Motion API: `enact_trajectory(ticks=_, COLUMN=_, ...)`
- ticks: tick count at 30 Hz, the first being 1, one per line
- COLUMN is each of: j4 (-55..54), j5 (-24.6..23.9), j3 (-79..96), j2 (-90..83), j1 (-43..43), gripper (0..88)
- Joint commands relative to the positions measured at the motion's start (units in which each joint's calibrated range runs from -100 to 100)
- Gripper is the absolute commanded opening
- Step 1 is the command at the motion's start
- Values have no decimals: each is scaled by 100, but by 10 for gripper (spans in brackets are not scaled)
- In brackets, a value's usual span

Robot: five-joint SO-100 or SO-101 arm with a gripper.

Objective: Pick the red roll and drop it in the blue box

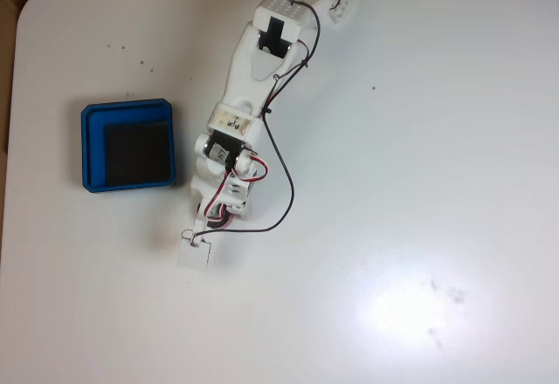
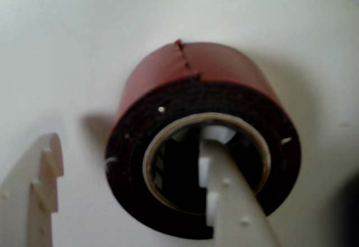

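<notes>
In the wrist view, the thing nearest your lens is the pincer (image 2: 132, 202) itself: one white finger (image 2: 230, 202) rises from the bottom edge and reaches down into the hollow core of the red roll (image 2: 196, 84), while the other, notched finger (image 2: 39, 191) stands outside the roll at the lower left, apart from its wall. So your pincer is partly open, straddling one side of the ring, and has not closed on it. The roll lies flat on the white table (image 2: 67, 45), its dark top ring facing the camera, its red wall behind the inner finger, the loose tape end showing at the far side.

In the fixed view, your arm (image 1: 253, 78) stretches from the top edge down toward the middle of the table. The pincer (image 1: 196, 249) sits at its lower end; the roll is hidden beneath it. The blue box (image 1: 128, 106) lies to the pincer's upper left, near but not touching the arm, with its black floor bare.
</notes>
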Motion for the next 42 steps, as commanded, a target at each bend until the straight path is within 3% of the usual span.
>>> enact_trajectory(ticks=1, j4=-97, j5=37, j3=-314, j2=-103, j1=88, gripper=220)
enact_trajectory(ticks=8, j4=-97, j5=37, j3=-314, j2=-103, j1=88, gripper=199)
enact_trajectory(ticks=18, j4=-97, j5=-16, j3=-314, j2=-112, j1=88, gripper=5)
enact_trajectory(ticks=33, j4=-97, j5=-25, j3=-323, j2=-170, j1=117, gripper=5)
enact_trajectory(ticks=42, j4=-97, j5=-25, j3=503, j2=-2093, j1=371, gripper=6)
